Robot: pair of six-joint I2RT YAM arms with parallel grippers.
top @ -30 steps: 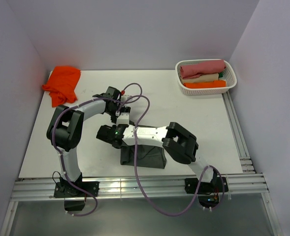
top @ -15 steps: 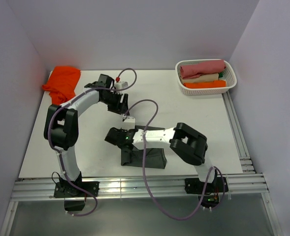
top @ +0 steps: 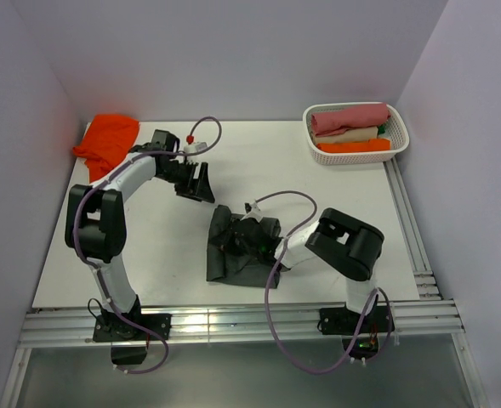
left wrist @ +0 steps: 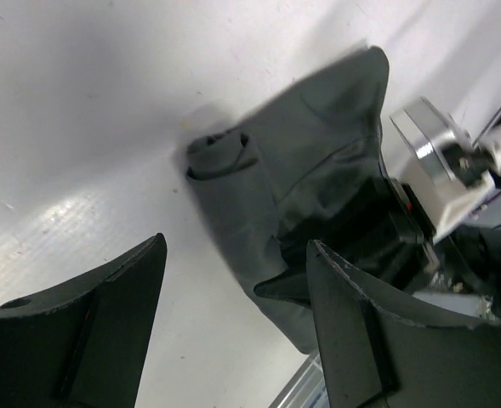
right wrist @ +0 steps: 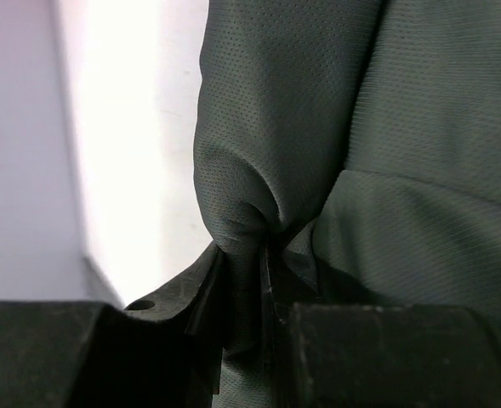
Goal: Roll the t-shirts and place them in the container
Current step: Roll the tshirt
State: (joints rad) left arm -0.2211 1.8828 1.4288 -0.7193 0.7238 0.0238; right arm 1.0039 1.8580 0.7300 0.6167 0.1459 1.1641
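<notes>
**Mid-task at the folding station:** Your right end effector (top: 240, 244) is clamped on a bunched fold of the charcoal-grey t-shirt (top: 233, 269). The shirt lies crumpled and partly doubled over on the white tabletop (top: 344, 221), towards its near edge. In the right wrist view, the two fingers pinch a ridge of the fine-weave cloth tightly between them, and more fabric spreads to the right of the pinch.

Your left end effector (top: 199, 182) stands wide open and carries nothing. It hangs behind and to the left of the grey shirt, apart from it. The left wrist view looks out between those spread fingers. It shows one end of the shirt with a small rolled tuck, and your right arm's wrist pressed into the cloth beyond it.

The bright orange t-shirt (top: 111, 144) lies in a loose heap well apart from the grey shirt, far to its back-left. A white basket (top: 358, 158) sits well to the grey shirt's back-right and holds rolled cloths (top: 349, 118) in pink, cream and orange.
</notes>
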